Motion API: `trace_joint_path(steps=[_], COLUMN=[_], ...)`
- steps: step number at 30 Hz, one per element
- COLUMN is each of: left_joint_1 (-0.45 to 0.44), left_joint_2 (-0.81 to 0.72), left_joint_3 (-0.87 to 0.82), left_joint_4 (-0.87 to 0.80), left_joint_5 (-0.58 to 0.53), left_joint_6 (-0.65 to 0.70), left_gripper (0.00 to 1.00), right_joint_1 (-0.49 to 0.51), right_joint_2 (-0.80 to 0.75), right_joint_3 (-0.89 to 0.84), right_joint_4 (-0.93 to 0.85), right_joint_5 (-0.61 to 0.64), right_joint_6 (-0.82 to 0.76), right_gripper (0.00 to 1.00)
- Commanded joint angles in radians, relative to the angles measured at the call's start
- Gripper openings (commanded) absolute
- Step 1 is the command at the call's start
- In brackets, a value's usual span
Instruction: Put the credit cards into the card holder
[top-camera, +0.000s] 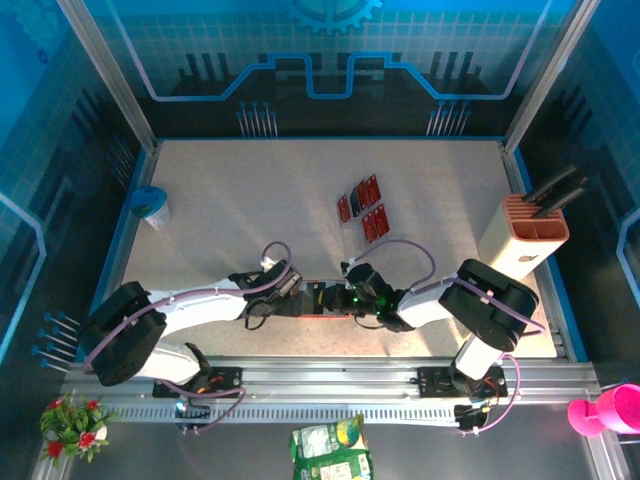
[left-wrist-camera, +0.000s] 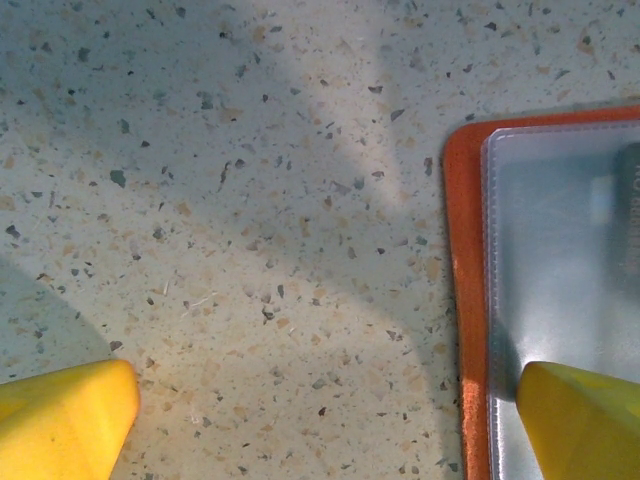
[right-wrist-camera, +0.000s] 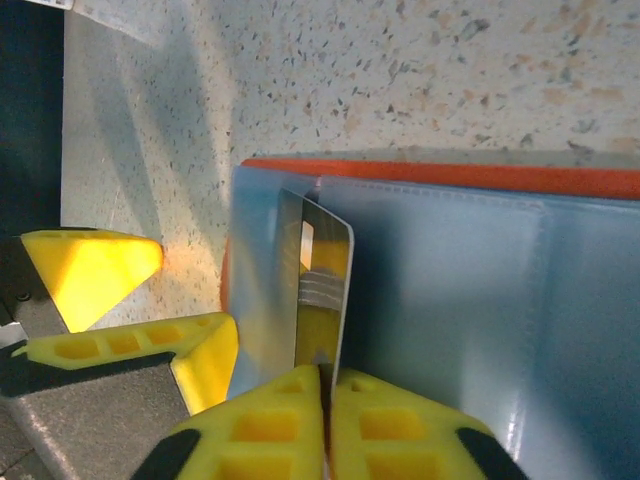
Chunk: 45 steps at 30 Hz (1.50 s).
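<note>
Orange-red and lying open, the card holder sits at the near middle of the worktop, both arms meeting over it; spare credit cards lie farther back, close together. On the left wrist, the left end effector is spread wide, one fingertip pinning the clear sleeve. On the right wrist, the right end effector pinches a card edge-on at the pocket mouth. It should go in square, slid gently.

Card holder, cropped right and bottom, left wrist view
</note>
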<state>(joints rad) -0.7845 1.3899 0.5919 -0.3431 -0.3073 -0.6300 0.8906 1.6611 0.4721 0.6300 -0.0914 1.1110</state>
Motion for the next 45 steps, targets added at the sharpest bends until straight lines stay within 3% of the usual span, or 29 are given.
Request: trace_joint_path(steps=[1,4,8,15,19,37,45], left_joint_1=[0.007,0.006,0.006,0.006,0.006,0.006,0.025], left_joint_2=[0.044,0.046,0.049,0.054,0.062,0.029,-0.096], left_joint_3=[-0.038,-0.038,-0.038,-0.043,-0.044,-0.052,-0.045], left_joint_4=[0.032,0.036,0.045,0.059,0.065,0.063,0.026], left_joint_5=[0.030,0.029,0.031,0.030,0.030,0.032,0.011], left_joint_6=[-0.017,-0.014,-0.014,-0.014,-0.014,-0.016,-0.059], left_gripper=[0.99,0.99,0.99,0.99,0.99,0.99,0.99], right_joint_1=[0.017,0.008,-0.008,-0.018,-0.018,0.023,0.017], right_joint_2=[-0.004,-0.077,-0.171,-0.167,-0.114,0.101,0.013], right_joint_3=[0.006,0.027,0.058,0.138,0.186,0.340,0.320], right_joint_4=[-0.194,-0.300,-0.450,-0.524,-0.523,-0.532,-0.537], right_joint_5=[-0.023,-0.010,0.022,0.017,-0.001,-0.036,-0.023], right_joint_6=[-0.046,-0.097,-0.158,-0.215,-0.228,-0.232,-0.232], right_gripper=[0.29,0.40,0.42,0.20,0.12,0.02,0.02])
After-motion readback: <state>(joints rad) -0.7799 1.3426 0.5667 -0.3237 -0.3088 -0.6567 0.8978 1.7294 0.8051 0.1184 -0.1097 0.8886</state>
